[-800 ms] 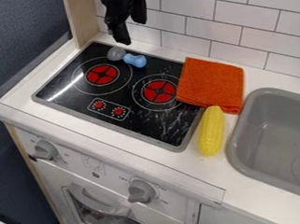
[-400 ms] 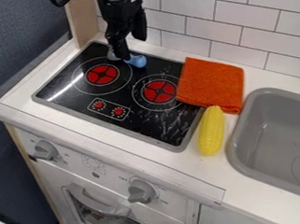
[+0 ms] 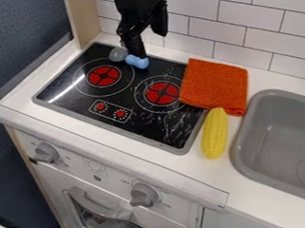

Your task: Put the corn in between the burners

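Surveying the station from my remote post, I identify the largest part as the white counter (image 3: 247, 192). The black cooktop (image 3: 165, 129) is set into it, with the grey sink (image 3: 260, 130) to the right in the view. My gripper (image 3: 149, 42) hangs down from the top edge, over the rear of the cooktop. Its two fingers are spread apart, a gap visible between them; the lower fingertip is at the blue piece, and I cannot tell whether they touch. The folded orange cloth (image 3: 214, 84) lies at the rear right of the cooktop, overlapping its edge. The yellow corn (image 3: 214, 132) lies on the counter between cooktop and sink, one end against the cloth, the other directed toward the counter front. Two red burners, left (image 3: 104, 76) and right (image 3: 162, 92), mark the cooktop. Smallest, at the cooktop's rear, are the blue piece (image 3: 137, 62) and, just beside it, a rounded grey piece (image 3: 118, 54).
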Motion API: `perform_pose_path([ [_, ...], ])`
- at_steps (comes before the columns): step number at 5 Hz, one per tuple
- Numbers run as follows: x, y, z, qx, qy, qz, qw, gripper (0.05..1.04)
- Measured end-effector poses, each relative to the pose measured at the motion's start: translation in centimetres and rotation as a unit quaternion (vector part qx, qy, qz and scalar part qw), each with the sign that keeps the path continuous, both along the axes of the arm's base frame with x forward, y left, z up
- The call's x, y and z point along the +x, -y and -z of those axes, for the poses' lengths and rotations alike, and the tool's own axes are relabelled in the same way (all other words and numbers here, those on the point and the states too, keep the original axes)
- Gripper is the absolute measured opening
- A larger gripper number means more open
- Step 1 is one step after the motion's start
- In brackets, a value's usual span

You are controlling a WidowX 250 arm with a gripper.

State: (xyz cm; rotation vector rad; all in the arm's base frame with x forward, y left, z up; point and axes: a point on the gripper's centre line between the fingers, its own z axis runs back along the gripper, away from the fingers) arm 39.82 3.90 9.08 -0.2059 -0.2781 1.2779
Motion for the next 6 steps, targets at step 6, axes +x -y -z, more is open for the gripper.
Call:
perform_pose_path([
  [6,-7.0,12.9,2.8,0.051,-0.066,0.397,0.9142,1.001],
])
